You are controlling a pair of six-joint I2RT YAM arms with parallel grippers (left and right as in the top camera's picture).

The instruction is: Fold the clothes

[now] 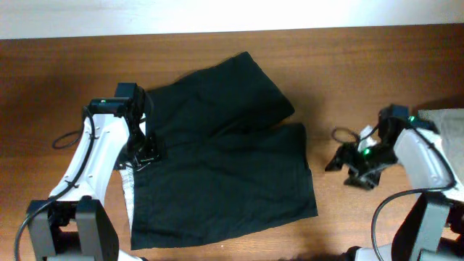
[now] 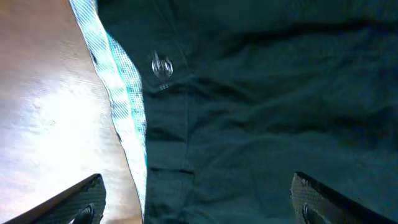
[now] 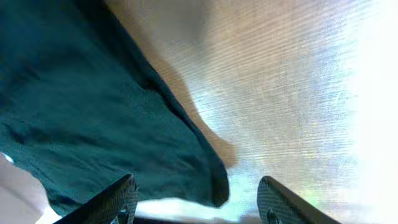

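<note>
Well, the clothes (image 1: 225, 159) lie spread flat in the middle of the wooden worktop (image 1: 348, 65). They are a pair of black shorts, and both legs point to the right side of the overhead view. The waist end is partly hidden under my left arm, so only a narrow piece of the light lining strip (image 2: 127, 93) shows along that edge. In the left wrist view I see a small round stud (image 2: 162, 66) on the fabric with a tiny mark under it, but it is too blurred for me to read. The left gripper (image 1: 147, 151) hangs over the waist edge with its fingers (image 2: 74, 199) apart and nothing between them. I cannot tell whether it touches the fabric. The right gripper (image 1: 348, 168) is near the leg hem, over bare wood, also spread apart and holding nothing. At the right edge of the overhead view a light grey cloth (image 1: 446, 116) is cut off by the frame and partly covered by the right arm.
</note>
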